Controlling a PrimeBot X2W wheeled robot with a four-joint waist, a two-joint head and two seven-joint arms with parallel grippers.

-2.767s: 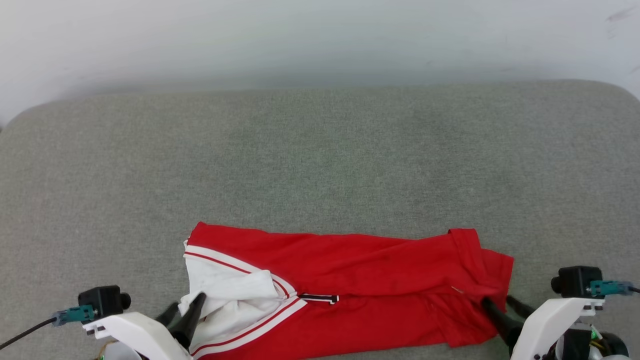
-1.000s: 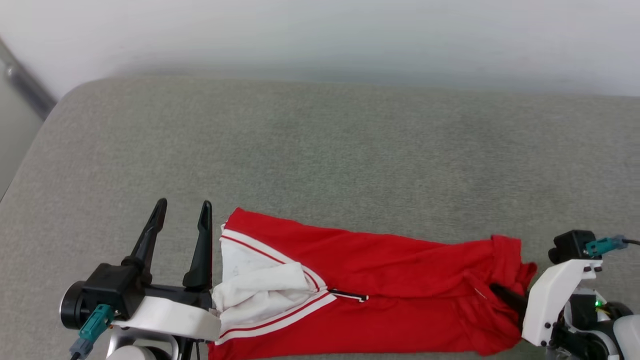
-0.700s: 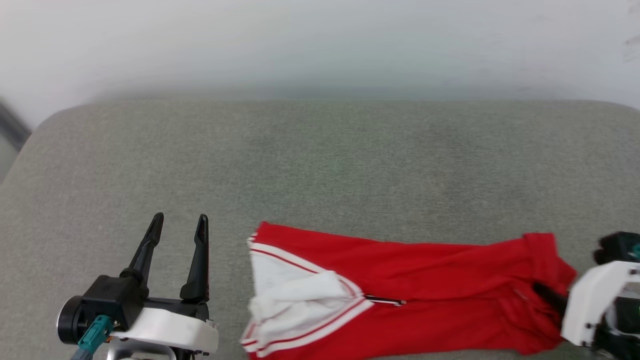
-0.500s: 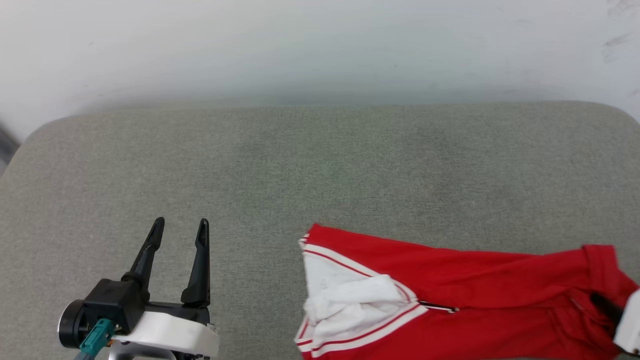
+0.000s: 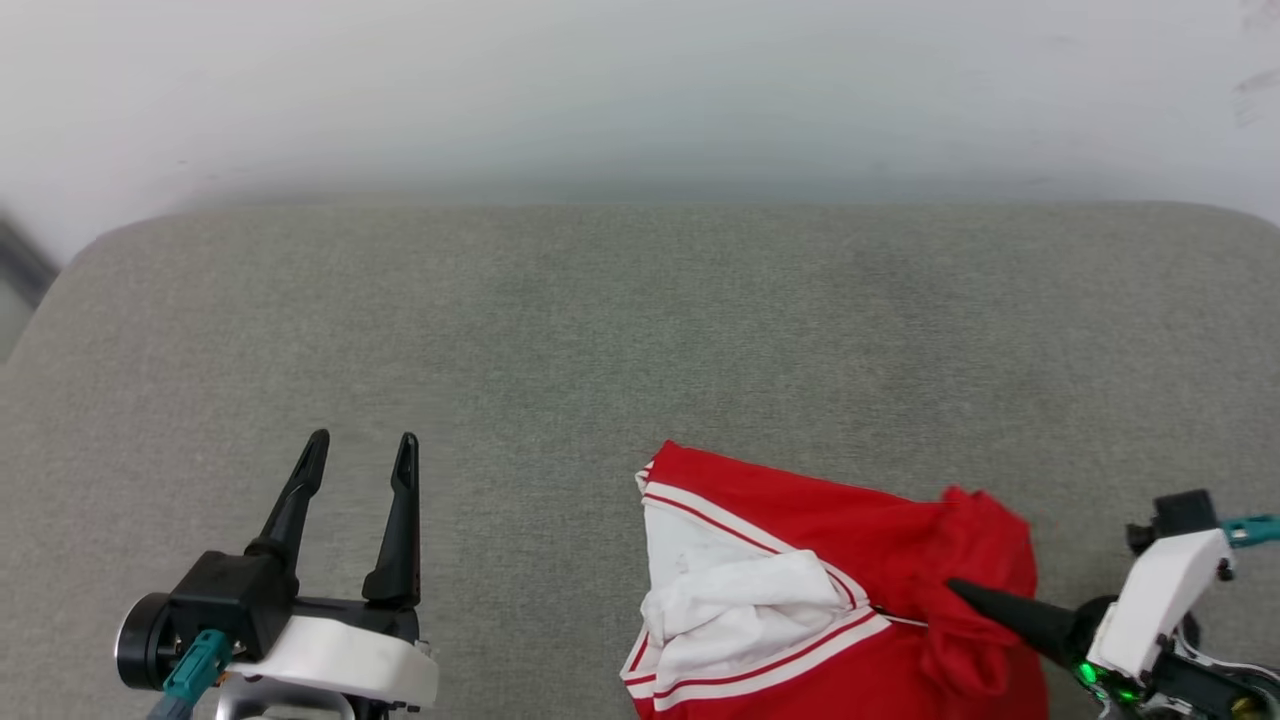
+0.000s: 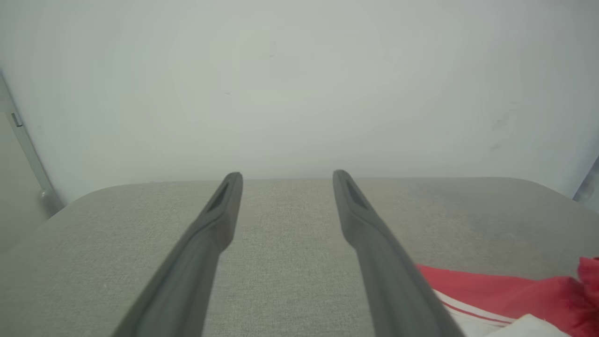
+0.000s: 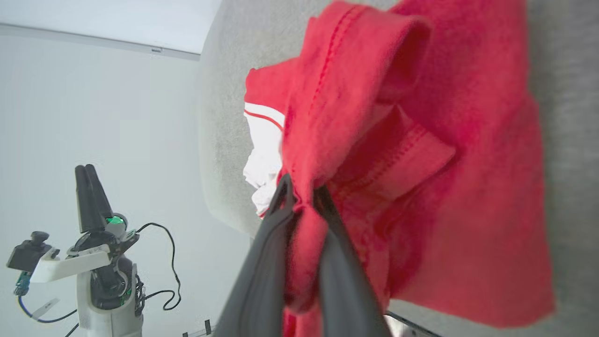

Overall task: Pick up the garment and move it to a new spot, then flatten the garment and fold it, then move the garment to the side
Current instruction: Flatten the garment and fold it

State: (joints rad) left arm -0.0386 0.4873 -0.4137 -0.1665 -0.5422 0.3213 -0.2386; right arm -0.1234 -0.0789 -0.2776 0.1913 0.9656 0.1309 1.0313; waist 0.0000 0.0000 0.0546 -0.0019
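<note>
The garment (image 5: 790,510), red with a white sleeve and striped trim, lies bunched on the grey cushion at the lower right of the head view. My right gripper (image 5: 955,588) points left and is shut on a raised fold of its red fabric. The right wrist view shows the red cloth (image 7: 444,140) pinched between that gripper's (image 7: 303,189) dark fingers. My left gripper (image 5: 362,442) stands open at the lower left, well clear of the shirt, with nothing between its fingers (image 6: 224,210). A corner of the garment (image 6: 491,290) shows to its right.
A wide grey cushion (image 5: 640,330) stretches behind and to the left of the shirt. A white wall (image 5: 640,90) rises behind it. The cushion's rounded left corner (image 5: 90,250) borders a dark strip (image 5: 20,265). My left arm (image 7: 91,252) shows beyond the cushion's edge.
My right gripper has carried the garment's red end leftward over the rest, so the shirt is now shorter and bunched. The left gripper has stayed open and risen clear of the shirt.
</note>
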